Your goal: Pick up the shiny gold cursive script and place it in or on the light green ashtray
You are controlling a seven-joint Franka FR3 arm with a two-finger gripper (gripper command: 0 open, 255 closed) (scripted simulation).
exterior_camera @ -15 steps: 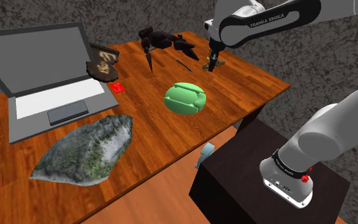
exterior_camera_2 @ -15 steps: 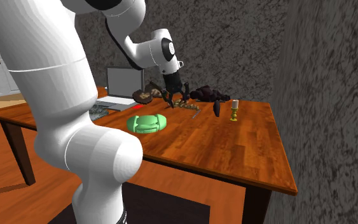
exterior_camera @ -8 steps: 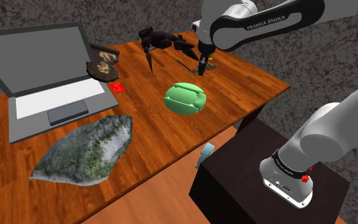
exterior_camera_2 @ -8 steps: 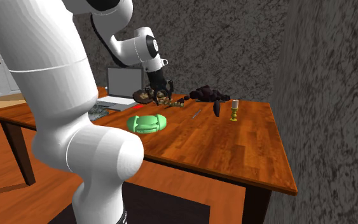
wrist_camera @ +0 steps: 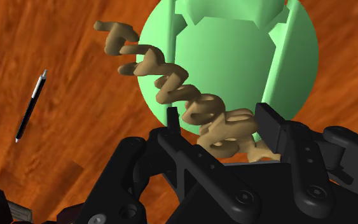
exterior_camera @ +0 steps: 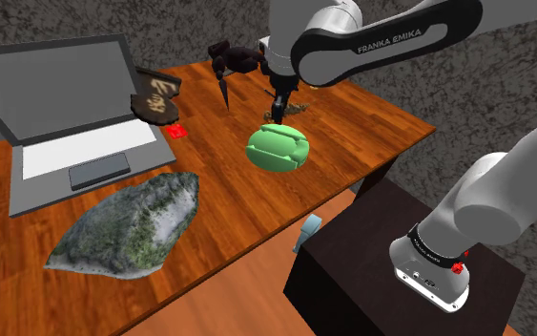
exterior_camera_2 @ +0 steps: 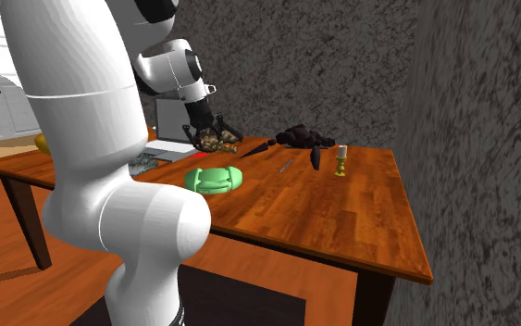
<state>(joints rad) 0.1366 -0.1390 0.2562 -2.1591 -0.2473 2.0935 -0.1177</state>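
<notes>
We are squeezing our black gripper [wrist_camera: 219, 118] shut on the gold curly word [wrist_camera: 171, 86]. Our two fingers [wrist_camera: 273, 124] are pinching one end of it, and the rest of the word is sticking out past them. We are holding the word up in the air, over the light green ashtray [wrist_camera: 247, 63]. In the shoulder view, our gripper [exterior_camera: 278, 105] is hanging just above the far edge of the ashtray [exterior_camera: 278, 146]. The ashtray is sitting on the brown wooden table [exterior_camera: 352, 110]. A thin black pen [wrist_camera: 30, 105] is lying on the wood near the ashtray, but not touching it.

Farther back, a black spidery thing [exterior_camera: 237, 59] is standing near the table's far edge. A tiny red block [exterior_camera: 175, 130] is lying between the ashtray and an open laptop [exterior_camera: 61, 115]. A brown plaque [exterior_camera: 156, 95] is leaning just beside the laptop's screen. A big grey and green rock [exterior_camera: 128, 224] is resting at the near end of the table. In the second exterior view, a small gold candle holder [exterior_camera_2: 341, 162] is standing by itself toward the right. Our white arm is reaching over from the dark box [exterior_camera: 381, 277] we are standing on.
</notes>
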